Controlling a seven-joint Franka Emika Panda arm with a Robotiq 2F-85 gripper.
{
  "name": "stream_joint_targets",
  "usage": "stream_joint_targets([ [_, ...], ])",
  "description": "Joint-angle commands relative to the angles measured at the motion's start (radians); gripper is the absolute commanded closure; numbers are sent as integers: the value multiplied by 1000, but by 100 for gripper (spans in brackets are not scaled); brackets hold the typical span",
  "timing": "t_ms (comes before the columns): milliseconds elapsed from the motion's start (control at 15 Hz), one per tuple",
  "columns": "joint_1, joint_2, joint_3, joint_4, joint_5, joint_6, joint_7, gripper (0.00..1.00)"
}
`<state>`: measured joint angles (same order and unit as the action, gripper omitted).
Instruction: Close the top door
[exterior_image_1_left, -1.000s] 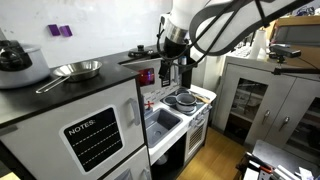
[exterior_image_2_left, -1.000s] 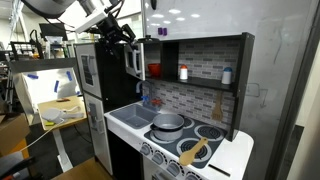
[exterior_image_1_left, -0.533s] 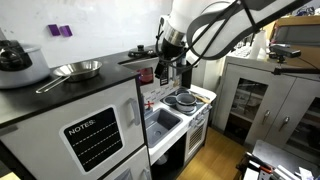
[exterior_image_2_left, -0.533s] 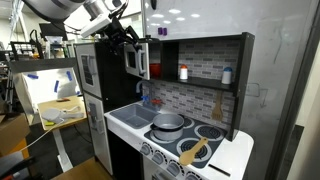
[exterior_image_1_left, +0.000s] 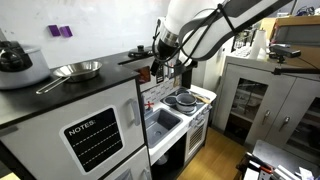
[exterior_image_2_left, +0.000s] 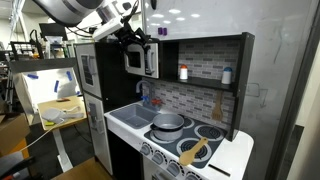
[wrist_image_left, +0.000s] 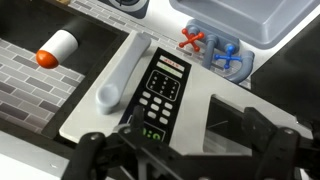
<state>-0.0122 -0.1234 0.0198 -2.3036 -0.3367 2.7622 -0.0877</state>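
Right up close in the wrist view, the gripper (wrist_image_left: 185, 140) has its jaws spread wide and clamps nothing. The dark fingers (wrist_image_left: 105, 150) straddle the near edge of the top door (wrist_image_left: 140, 95). To my eye that is a pushing stance: an open hand against the panel rather than a grasp.

The top door is the white microwave-style panel with a long handle (wrist_image_left: 125, 72) and a black keypad (wrist_image_left: 162, 95). In an exterior view it stands slightly ajar, not yet flush with the front of the upper shelf, with the gripper (exterior_image_2_left: 137, 40) just at its upper edge.

Past the door, an orange-capped bottle (wrist_image_left: 58, 48) stands in front of the brick backsplash, well inside the shelf. Red and blue taps (wrist_image_left: 210, 48) sit by the sink (wrist_image_left: 250, 20) below. I see nothing in the door's swing, though the hinge side is hidden.

Further out, a pot (exterior_image_2_left: 168, 122) rests on the stove. A frying pan (exterior_image_1_left: 75, 70) sits atop the fridge unit, above the chalkboard door (exterior_image_1_left: 95, 140). The light grey cabinet (exterior_image_1_left: 260, 100) stands well apart.
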Motion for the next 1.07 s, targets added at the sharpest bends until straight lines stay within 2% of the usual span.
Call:
stream_joint_targets([
  [0, -10, 48, -1, 42, -15, 29, 11, 0],
  [533, -4, 74, -5, 71, -14, 31, 32, 0],
  [800, -3, 18, 6, 44, -38, -63, 92, 0],
  [1000, 4, -60, 19, 18, -7, -228, 123, 0],
])
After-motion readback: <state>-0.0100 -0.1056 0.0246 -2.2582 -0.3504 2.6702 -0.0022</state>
